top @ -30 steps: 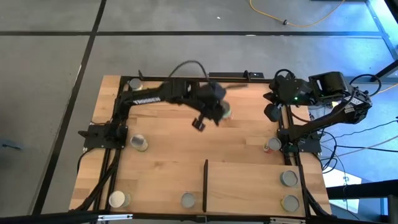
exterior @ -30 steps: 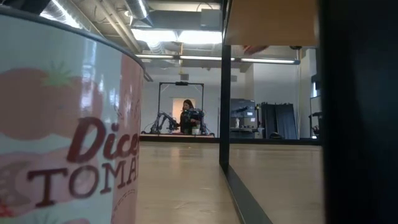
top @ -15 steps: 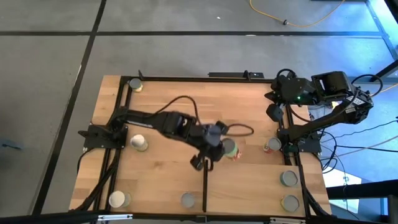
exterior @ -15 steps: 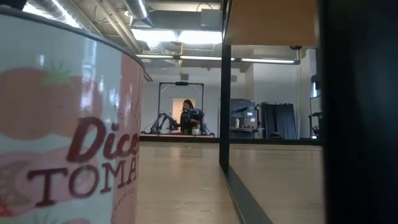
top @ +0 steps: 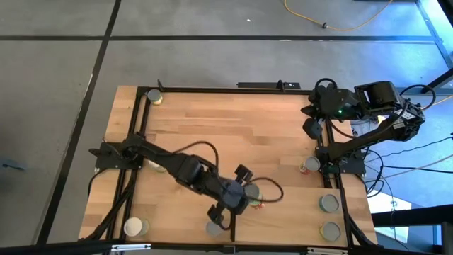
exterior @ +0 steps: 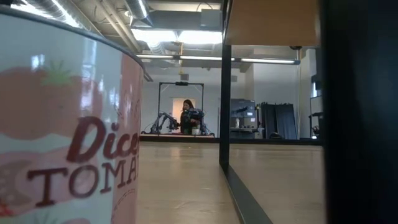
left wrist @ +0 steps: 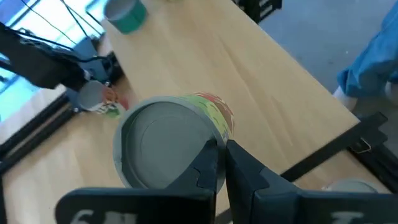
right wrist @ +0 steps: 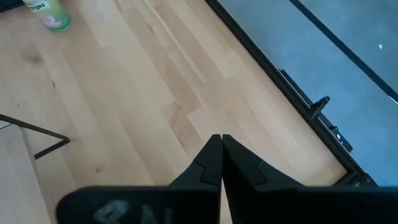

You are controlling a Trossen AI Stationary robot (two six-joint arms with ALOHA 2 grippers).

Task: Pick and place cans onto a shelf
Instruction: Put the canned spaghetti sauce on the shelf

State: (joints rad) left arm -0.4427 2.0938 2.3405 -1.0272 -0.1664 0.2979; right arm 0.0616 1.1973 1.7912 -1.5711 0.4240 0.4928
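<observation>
At lower centre of the high view, the left hand (top: 241, 200) pinches a can's (left wrist: 168, 146) rim; that thin grip could slip near the shelf (top: 297, 212). The right hand (right wrist: 221, 152) waits clenched, upper right.

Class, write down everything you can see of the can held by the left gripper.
The can is a small round tin with a dull grey metal top, ringed by a raised rim, and a paper label in red, green and yellow on its side. The left gripper pinches its rim, fingers shut on it. It hangs over the wooden table near the shelf's black strip, seemingly tilted.
</observation>
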